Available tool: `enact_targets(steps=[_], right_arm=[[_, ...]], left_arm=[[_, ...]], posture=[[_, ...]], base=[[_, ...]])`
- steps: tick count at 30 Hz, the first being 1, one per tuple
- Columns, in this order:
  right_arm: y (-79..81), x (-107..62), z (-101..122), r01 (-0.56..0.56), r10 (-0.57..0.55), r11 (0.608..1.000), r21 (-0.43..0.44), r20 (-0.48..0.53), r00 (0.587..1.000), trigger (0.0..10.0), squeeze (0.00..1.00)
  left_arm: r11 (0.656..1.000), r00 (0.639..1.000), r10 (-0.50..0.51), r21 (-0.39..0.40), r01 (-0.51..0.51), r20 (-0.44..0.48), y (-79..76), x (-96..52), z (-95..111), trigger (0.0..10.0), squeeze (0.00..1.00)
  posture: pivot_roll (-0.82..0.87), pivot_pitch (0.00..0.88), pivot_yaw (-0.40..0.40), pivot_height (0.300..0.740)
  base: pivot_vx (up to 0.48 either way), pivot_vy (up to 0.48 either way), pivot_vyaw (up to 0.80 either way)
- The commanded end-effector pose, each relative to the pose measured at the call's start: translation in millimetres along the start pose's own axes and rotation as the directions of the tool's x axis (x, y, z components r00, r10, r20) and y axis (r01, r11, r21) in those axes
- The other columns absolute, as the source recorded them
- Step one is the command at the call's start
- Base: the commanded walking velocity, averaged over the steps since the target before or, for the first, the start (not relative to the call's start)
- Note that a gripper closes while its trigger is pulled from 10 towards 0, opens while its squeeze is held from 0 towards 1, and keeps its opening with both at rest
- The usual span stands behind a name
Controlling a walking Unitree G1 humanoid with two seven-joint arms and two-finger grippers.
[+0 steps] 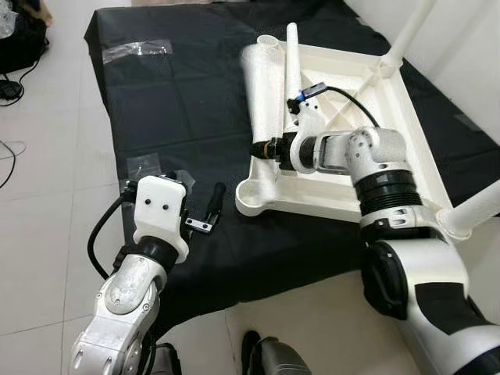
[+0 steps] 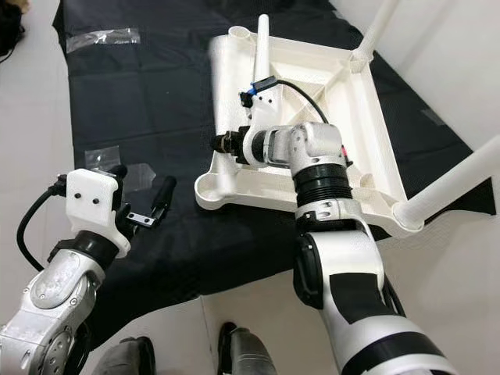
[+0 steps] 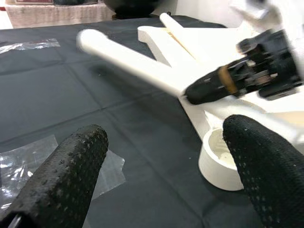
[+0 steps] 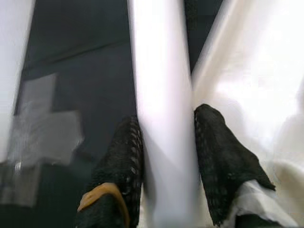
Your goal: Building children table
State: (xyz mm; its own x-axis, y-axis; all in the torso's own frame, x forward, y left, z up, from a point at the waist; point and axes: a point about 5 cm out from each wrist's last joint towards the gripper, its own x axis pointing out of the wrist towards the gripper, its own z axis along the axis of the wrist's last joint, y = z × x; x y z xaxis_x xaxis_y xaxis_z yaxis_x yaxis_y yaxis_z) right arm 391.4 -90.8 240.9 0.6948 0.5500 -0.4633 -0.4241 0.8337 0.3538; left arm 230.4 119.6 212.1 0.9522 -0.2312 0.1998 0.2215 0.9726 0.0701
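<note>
Across the middle of the head view I see a black cloth (image 1: 180, 94) spread over a table, and on its right half the white plastic children's table top (image 1: 391, 101) lies upside down. Two white legs already stand in its corner sockets: one at the upper right (image 1: 410, 31), one at the lower right (image 1: 476, 207). Two loose white tubular legs lie over the left edge of the table top, a thick one (image 1: 266, 117) and a thinner one (image 1: 291, 66) beside it. My right gripper (image 4: 164, 161) sits at centre frame and its two black fingers are clamped on either side of the thick loose leg, which the wrist camera confirms. My left gripper (image 3: 164, 166) hovers at the lower left above the cloth, fingers spread apart with nothing between them, pointing toward the near empty corner socket (image 3: 218, 159). Clear plastic wrappers lie on the cloth, one at the upper left (image 1: 137, 48) and one near my left wrist (image 1: 148, 168)
</note>
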Motion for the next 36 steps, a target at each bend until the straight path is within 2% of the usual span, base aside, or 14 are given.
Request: enact_targets(steps=[1, 13, 15, 16, 17, 19, 23, 24, 26, 29, 30, 31, 33, 36], right_arm=[[-12.3, 5.1, -18, 0.053, -0.05, 0.998, 0.041, -0.076, 0.996, 0.0, 0.0], [-18.5, 1.7, -2, 0.086, -0.09, 0.991, 0.106, 0.041, 0.995, 0.0, 0.0], [-16.5, -2.1, 11, 0.053, -0.066, 0.993, 0.104, 0.126, 0.99, 0.0, 0.0], [-14.9, -8.0, 25, 0.018, -0.04, 0.995, 0.101, 0.221, 0.974, 0.0, 0.0], [-14.9, -8.0, 25, 0.018, -0.04, 0.995, 0.101, 0.221, 0.974, 0.0, 0.0], [-13.2, -19.8, 45, -0.041, 0.017, 0.997, 0.058, 0.355, 0.935, 0.0, 0.0], [-14.4, -27.0, 50, -0.073, 0.061, 0.997, 0.017, 0.394, 0.917, 0.0, 0.0], [-17.3, -42.5, 55, -0.152, 0.18, 0.983, -0.099, 0.454, 0.873, 0.0, 0.0], [-17.3, -42.5, 55, -0.152, 0.18, 0.983, -0.099, 0.454, 0.873, 0.0, 0.0], [-19.7, -52.2, 54, -0.179, 0.248, 0.967, -0.183, 0.495, 0.833, 0.0, 0.0], [-20.1, -55.8, 52, -0.181, 0.271, 0.96, -0.215, 0.534, 0.801, 0.0, 0.0], [-20.1, -55.8, 52, -0.181, 0.271, 0.96, -0.215, 0.534, 0.801, 0.0, 0.0], [-13.4, -59.1, 41, -0.205, 0.329, 0.942, -0.267, 0.603, 0.726, 0.0, 0.0], [-8.7, -58.1, 33, -0.219, 0.354, 0.933, -0.286, 0.624, 0.696, 0.0, 0.0]], left_arm=[[1.0, 1.0, 0.004, -0.001, -0.004, 0.002, -1.3, -2.8, 1, 10.0, 0.0], [1.0, 1.0, 0.009, 0.0, -0.009, 0.003, -0.5, -2.5, 0, 10.0, 0.0], [1.0, 1.0, 0.01, 0.002, -0.01, 0.002, 0.1, -1.9, 0, 10.0, 0.0], [1.0, 1.0, 0.014, 0.002, -0.014, 0.0, 1.4, -1.0, 0, 10.0, 0.0], [1.0, 1.0, 0.014, 0.002, -0.014, 0.0, 1.4, -1.0, 0, 10.0, 0.0], [0.999, 1.0, 0.03, -0.012, -0.03, -0.006, 5.3, 1.1, 0, 10.0, 0.0], [0.999, 0.999, 0.038, -0.021, -0.039, -0.008, 10.6, 3.5, 1, 10.0, 0.0], [0.998, 0.999, 0.054, -0.033, -0.054, -0.001, 25.5, 12.3, 7, 10.0, 0.0], [0.998, 0.999, 0.054, -0.033, -0.054, -0.001, 25.5, 12.3, 7, 10.0, 0.0], [0.997, 0.998, 0.053, -0.06, -0.052, 0.018, 36.1, 21.8, 14, 10.0, 0.0], [0.994, 0.998, 0.052, -0.094, -0.048, 0.034, 41.4, 28.9, 20, 10.0, 0.0], [0.994, 0.998, 0.052, -0.094, -0.048, 0.034, 41.4, 28.9, 20, 10.0, 0.0], [0.977, 0.994, 0.048, -0.213, -0.026, 0.101, 54.0, 50.1, 41, 10.0, 0.0], [0.962, 0.99, 0.047, -0.273, -0.008, 0.136, 59.6, 60.0, 52, 10.0, 0.0]], posture=[[-0.03, 0.192, -0.149, 0.74], [-0.03, 0.193, -0.149, 0.74], [-0.03, 0.194, -0.147, 0.74], [-0.02, 0.191, -0.146, 0.74], [-0.02, 0.191, -0.146, 0.74], [-0.02, 0.19, -0.143, 0.74], [-0.01, 0.186, -0.139, 0.74], [-0.01, 0.18, -0.133, 0.74], [-0.01, 0.18, -0.133, 0.74], [0.0, 0.172, -0.126, 0.74], [0.01, 0.161, -0.118, 0.74], [0.01, 0.161, -0.118, 0.74], [0.01, 0.152, -0.099, 0.74], [0.01, 0.152, -0.099, 0.74]], base=[[0.0, 0.0, 0.0], [0.0, 0.0, 0.0], [0.0, 0.0, 0.0], [0.0, 0.0, 0.0], [0.0, 0.0, 0.0], [0.0, 0.0, 0.0], [0.0, 0.0, 0.0], [0.0, 0.0, 0.0], [0.0, 0.0, 0.0], [0.0, 0.0, 0.0], [0.0, 0.0, 0.0], [0.0, 0.0, 0.0], [0.0, 0.0, 0.0], [0.0, 0.0, 0.0]])
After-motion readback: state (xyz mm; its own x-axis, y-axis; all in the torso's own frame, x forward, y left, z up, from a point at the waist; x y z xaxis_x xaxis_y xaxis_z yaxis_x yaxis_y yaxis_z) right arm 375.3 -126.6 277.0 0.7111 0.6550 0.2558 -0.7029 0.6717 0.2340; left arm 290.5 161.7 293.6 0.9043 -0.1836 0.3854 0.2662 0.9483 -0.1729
